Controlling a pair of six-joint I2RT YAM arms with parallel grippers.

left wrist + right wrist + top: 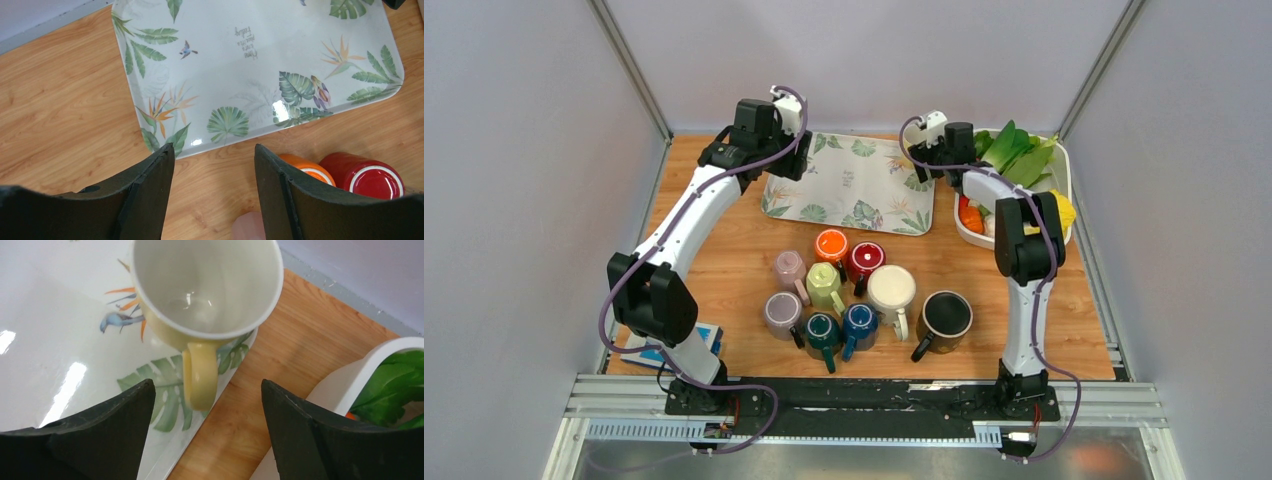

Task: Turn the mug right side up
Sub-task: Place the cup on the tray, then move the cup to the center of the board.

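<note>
A pale yellow mug [205, 295] stands upright on the right corner of the leaf-print tray [60, 365], its opening up and its handle [200, 377] pointing at my right gripper [207, 385]. That gripper is open and empty, its jaws on either side of the handle without touching it. In the top view the right gripper [927, 160] partly hides this mug. My left gripper [212, 150] is open and empty high above the tray's [250, 65] left side; it also shows in the top view [786, 165].
Several mugs cluster mid-table: an orange one [831, 245] and a red one [865, 260] bottom up, a cream one [891, 290] and a black one [945, 315] upright. A white bin of vegetables [1058, 175] stands at the back right. A blue item [664, 352] lies front left.
</note>
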